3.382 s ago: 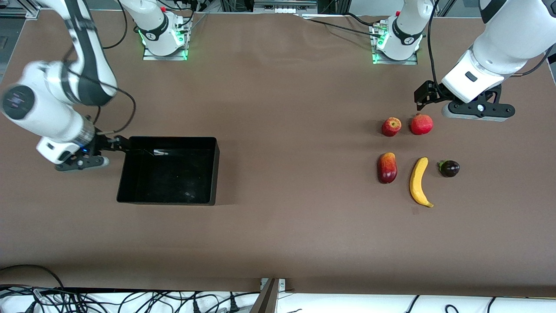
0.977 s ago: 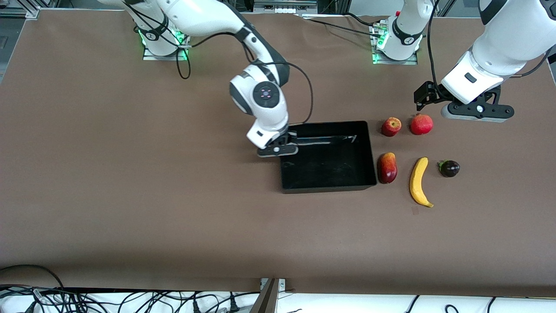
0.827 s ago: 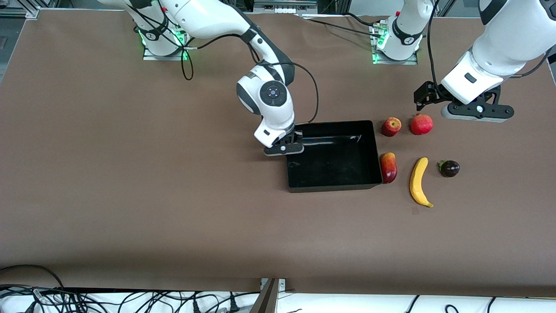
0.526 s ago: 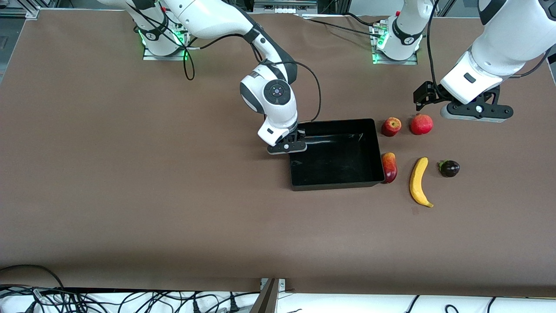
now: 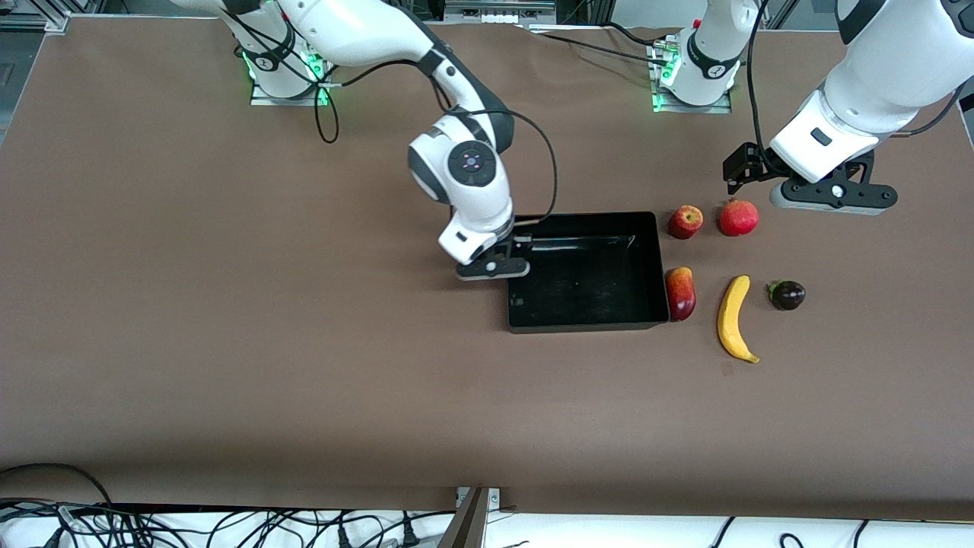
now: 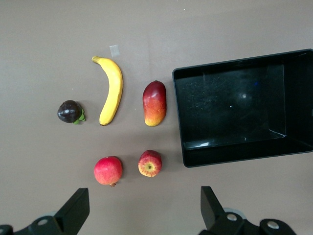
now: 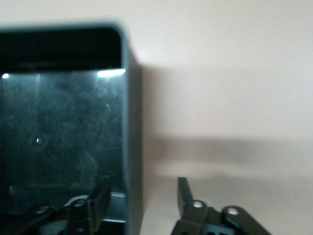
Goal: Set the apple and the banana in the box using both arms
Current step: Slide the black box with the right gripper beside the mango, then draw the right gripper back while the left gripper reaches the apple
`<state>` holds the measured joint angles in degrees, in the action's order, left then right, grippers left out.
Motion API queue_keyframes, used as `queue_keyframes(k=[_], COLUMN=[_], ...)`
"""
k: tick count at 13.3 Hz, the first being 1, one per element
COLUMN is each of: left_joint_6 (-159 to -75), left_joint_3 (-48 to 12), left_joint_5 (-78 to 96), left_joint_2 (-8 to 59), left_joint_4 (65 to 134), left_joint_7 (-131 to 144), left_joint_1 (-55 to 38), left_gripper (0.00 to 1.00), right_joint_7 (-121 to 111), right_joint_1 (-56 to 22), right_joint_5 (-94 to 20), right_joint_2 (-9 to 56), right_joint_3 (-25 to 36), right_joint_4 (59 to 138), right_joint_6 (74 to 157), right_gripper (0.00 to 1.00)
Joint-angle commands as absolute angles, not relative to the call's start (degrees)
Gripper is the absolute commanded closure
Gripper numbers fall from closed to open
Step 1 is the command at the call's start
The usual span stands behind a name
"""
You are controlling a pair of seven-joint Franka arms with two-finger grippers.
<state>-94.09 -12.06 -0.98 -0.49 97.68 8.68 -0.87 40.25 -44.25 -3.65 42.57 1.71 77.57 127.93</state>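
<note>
The black box lies mid-table, its end wall close to an elongated red-and-yellow fruit. My right gripper stands open astride the box's wall at the end toward the right arm, one finger inside and one outside, with gaps on both sides. The apple sits by the box's corner and shows again in the left wrist view. The banana lies nearer the front camera, past the elongated fruit. My left gripper hangs open and empty over bare table beside the round red fruit.
A round red fruit sits beside the apple, toward the left arm's end. The elongated red-and-yellow fruit lies close beside the box. A small dark purple fruit lies beside the banana. Cables hang along the table's front edge.
The right arm dragged the box across the table up close to the elongated fruit, then opened its fingers off the wall. The left arm has barely moved.
</note>
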Motion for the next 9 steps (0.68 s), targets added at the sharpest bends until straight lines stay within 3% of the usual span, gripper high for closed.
queue_keyframes(k=[1, 5, 9], left_joint_6=[-93.1, -93.1, -93.0], left_joint_3=[-12.0, -12.0, -12.0], left_joint_5=[-0.1, 0.0, 0.2], left_joint_2=[0.4, 0.4, 0.4], left_joint_4=[95.8, 95.8, 95.8], left_joint_7=[8.3, 8.4, 8.4], left_joint_1=[-1.1, -1.2, -1.2], left_gripper=[0.0, 0.0, 0.0], right_joint_7=[34.1, 23.3, 14.0], right_joint_1=[-37.3, -28.9, -27.1], right_joint_5=[-4.9, -6.1, -7.8], right_joint_2=[34.7, 25.0, 14.5], right_joint_3=[1.1, 1.5, 7.9], right_joint_4=[78.3, 79.1, 84.6], right_joint_6=[120.9, 107.6, 98.8], right_gripper=[0.0, 0.0, 0.0])
